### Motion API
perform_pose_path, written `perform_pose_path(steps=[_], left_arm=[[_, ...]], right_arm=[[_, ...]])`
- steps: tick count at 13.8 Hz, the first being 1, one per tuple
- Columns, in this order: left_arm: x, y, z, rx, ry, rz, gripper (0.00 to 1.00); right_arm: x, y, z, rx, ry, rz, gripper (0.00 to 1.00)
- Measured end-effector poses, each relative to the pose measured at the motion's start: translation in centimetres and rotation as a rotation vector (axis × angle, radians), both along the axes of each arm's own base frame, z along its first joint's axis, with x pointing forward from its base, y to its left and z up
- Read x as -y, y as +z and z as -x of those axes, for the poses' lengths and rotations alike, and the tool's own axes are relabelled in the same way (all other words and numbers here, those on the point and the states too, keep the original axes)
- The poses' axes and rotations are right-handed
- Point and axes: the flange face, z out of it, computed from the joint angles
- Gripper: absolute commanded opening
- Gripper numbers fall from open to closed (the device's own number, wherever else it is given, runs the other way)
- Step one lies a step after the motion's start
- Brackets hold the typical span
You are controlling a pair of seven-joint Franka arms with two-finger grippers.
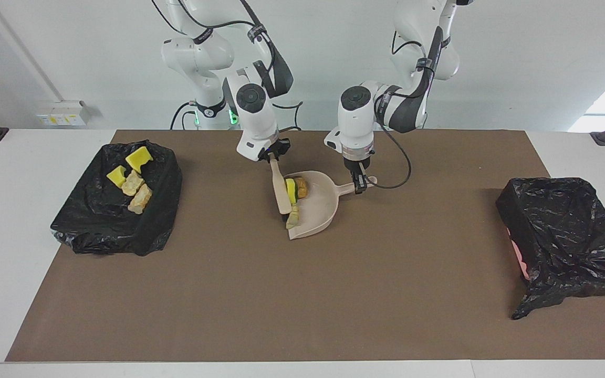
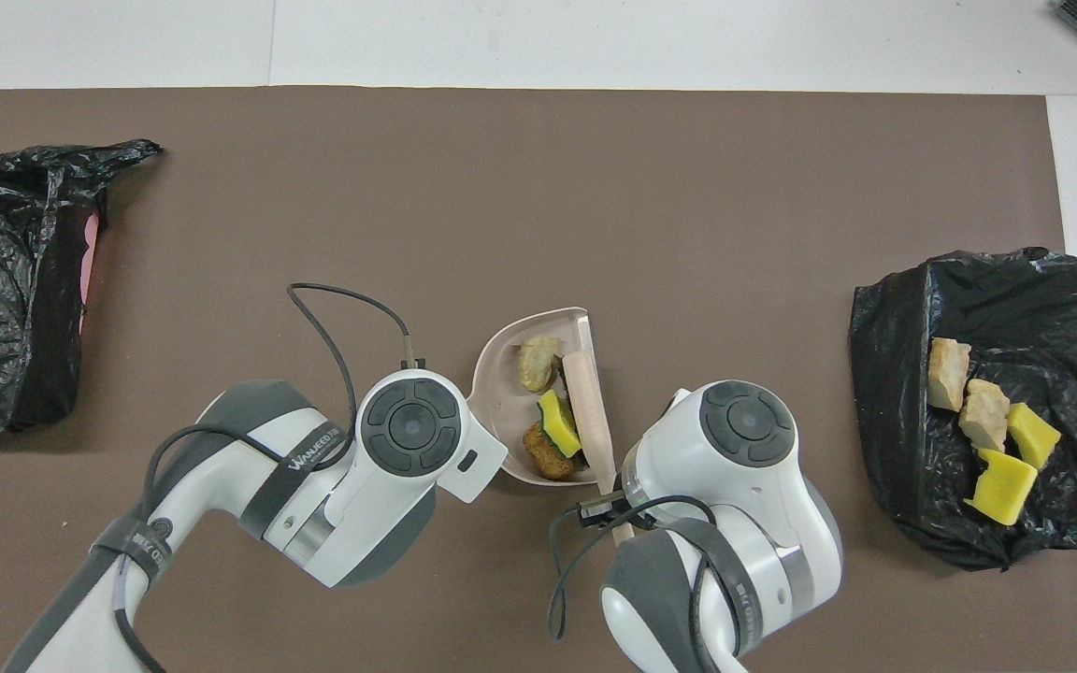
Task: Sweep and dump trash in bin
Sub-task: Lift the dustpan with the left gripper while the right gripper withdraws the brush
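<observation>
Inside dustpan [image 1: 319,210]: yellow-green sponge chunk [image 1: 291,190], brown pastries [image 1: 301,187].

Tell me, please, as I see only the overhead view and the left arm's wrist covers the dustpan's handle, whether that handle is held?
Observer: Yes. In the facing view the left arm's jaws are shut on the end of the handle of the dustpan.
Operator: And the brush?
Observer: The right arm's jaws grip the brush at the top of its handle, and it slants down to the pan's open edge.
Operator: Can you see its bristles?
Observer: Yes. Dark bristles show under its lower end, at the pan's lip, beside a pastry piece.
</observation>
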Motion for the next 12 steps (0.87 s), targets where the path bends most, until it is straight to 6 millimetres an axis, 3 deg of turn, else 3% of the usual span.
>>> perform_pose_path(steps=[3,6,9,12], left_arm=[[-0.2,-0.2,-0.2,0.014,0.003,0.015,0.0],[-1.1,-0.2,-1.0,0.024,0.022,0.023,0.0],[-2.9,-0.4,-2.3,0.026,0.049,0.031,0.0],[-5.5,0.0,-4.4,0.025,0.061,0.044,0.0]], right_arm=[[-1.2,1.9,0.4,-0.012,-0.012,0.009,0.0],[-0.4,6.2,1.7,-0.029,0.003,0.048,0.0],[-0.1,9.6,3.3,-0.009,-0.011,0.13,0.0],[-1.4,10.8,5.3,-0.01,-0.047,0.182,0.0]])
